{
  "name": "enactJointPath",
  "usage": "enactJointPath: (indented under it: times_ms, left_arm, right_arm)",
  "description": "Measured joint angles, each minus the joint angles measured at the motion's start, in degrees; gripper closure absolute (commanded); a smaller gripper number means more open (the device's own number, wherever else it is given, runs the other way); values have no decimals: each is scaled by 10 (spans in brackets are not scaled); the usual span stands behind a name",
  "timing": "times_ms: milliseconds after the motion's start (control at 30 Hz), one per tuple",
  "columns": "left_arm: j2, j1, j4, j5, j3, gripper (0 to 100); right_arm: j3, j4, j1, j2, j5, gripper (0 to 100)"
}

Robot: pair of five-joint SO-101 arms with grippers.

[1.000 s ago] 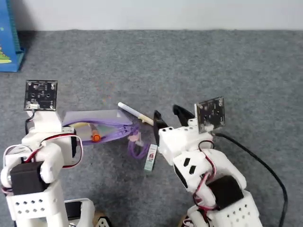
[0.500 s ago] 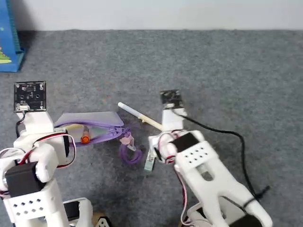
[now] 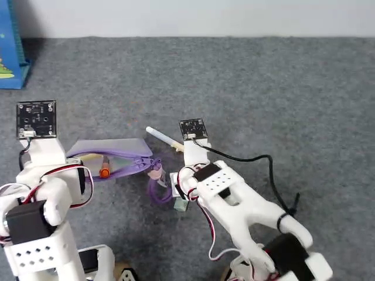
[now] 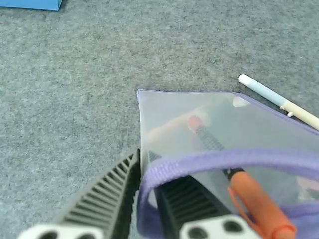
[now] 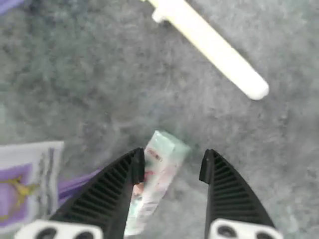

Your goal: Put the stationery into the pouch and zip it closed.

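A translucent purple pouch (image 3: 114, 149) lies open on the grey carpet with an orange pen (image 3: 104, 170) inside. My left gripper (image 4: 143, 159) is shut on the pouch's purple rim (image 4: 209, 162); the orange pen (image 4: 254, 201) lies just past it. A white pen (image 3: 164, 139) lies on the carpet beside the pouch, also seen as the white pen (image 5: 209, 45). My right gripper (image 5: 172, 159) is open and points down, its fingers (image 5: 124, 181) either side of a small pale green eraser (image 5: 157, 169). From above, the eraser (image 3: 181, 205) peeks out under the right gripper (image 3: 178, 193).
The pouch's purple zip loop (image 3: 159, 190) and tag (image 5: 25, 184) lie next to the eraser. A blue box (image 3: 10, 50) stands at the far left back. A black cable (image 3: 258, 161) trails from the right arm. Open carpet stretches behind and to the right.
The right arm has swung left and down, bringing its open gripper over the eraser. The left arm and pouch shifted slightly left, then stayed put.
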Motion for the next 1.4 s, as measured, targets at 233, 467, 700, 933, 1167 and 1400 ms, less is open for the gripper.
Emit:
enactJointPath:
  times_ms: [233, 467, 700, 933, 1167, 1400]
  left_arm:
    - [0, 0, 0, 0, 0, 987]
    - [0, 0, 0, 0, 0, 987]
    - [0, 0, 0, 0, 0, 987]
    - [0, 0, 0, 0, 0, 987]
    - [0, 0, 0, 0, 0, 987]
    - [0, 0, 0, 0, 0, 987]
  right_arm:
    - [-20, -3, 5, 53, 2, 998]
    - [-23, 33, 7, 36, 2, 989]
    - [-22, 106, 6, -92, 26, 991]
    - [-22, 158, 69, -242, 85, 991]
    - [-22, 242, 62, -293, 62, 846]
    - [-18, 283, -37, -293, -58, 671]
